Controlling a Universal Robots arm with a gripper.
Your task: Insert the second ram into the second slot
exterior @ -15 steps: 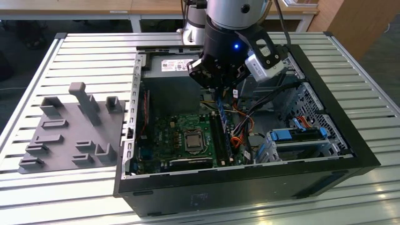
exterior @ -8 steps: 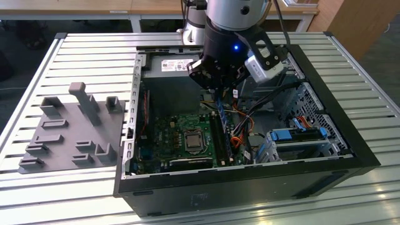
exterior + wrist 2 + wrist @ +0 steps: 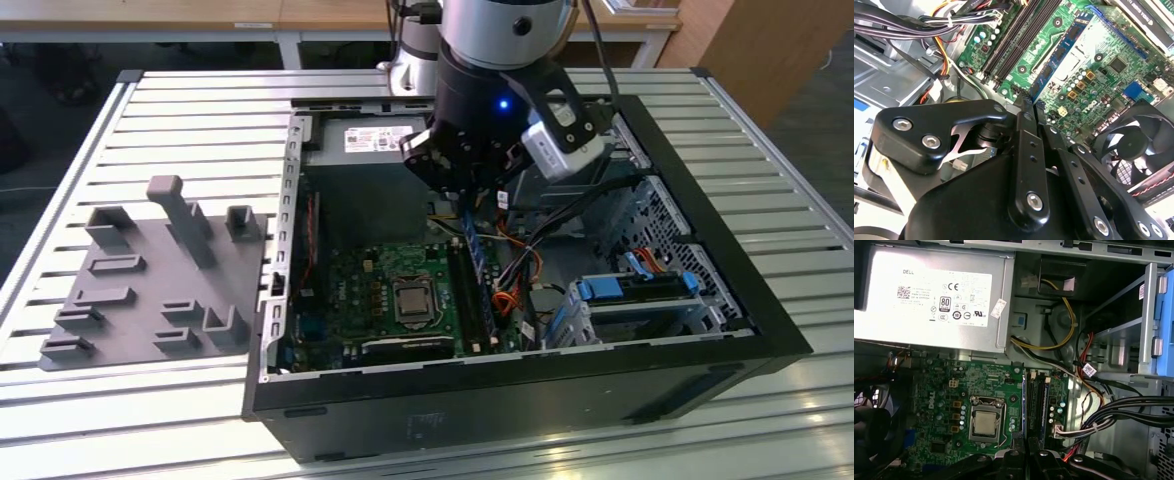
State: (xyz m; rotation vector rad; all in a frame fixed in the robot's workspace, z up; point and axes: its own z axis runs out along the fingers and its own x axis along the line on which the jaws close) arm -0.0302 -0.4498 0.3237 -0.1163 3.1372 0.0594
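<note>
The second ram (image 3: pixel 471 240) is a thin blue board stick hanging on edge below my gripper (image 3: pixel 466 198), which is shut on its upper end inside the open computer case (image 3: pixel 534 375). In the second wrist view the ram (image 3: pixel 1061 52) runs out from my gripper (image 3: pixel 1029 104) over the green motherboard (image 3: pixel 1104 40). In the first wrist view the ram (image 3: pixel 1024 405) shows edge-on beyond my gripper (image 3: pixel 1026 456), right beside the dark memory slots (image 3: pixel 1038 402). These slots (image 3: pixel 483 300) (image 3: pixel 1014 40) lie just below the stick. Which slot is filled I cannot tell.
A grey power supply (image 3: pixel 929 295) sits at the case's far end. The CPU socket (image 3: pixel 407 298) lies to the exterior view's left of the slots, a fan (image 3: pixel 1139 145) nearby. Cable bundles (image 3: pixel 1114 415) and a blue drive bay (image 3: pixel 641 290) crowd the exterior view's right. A grey fixture (image 3: pixel 147 280) stands outside the case.
</note>
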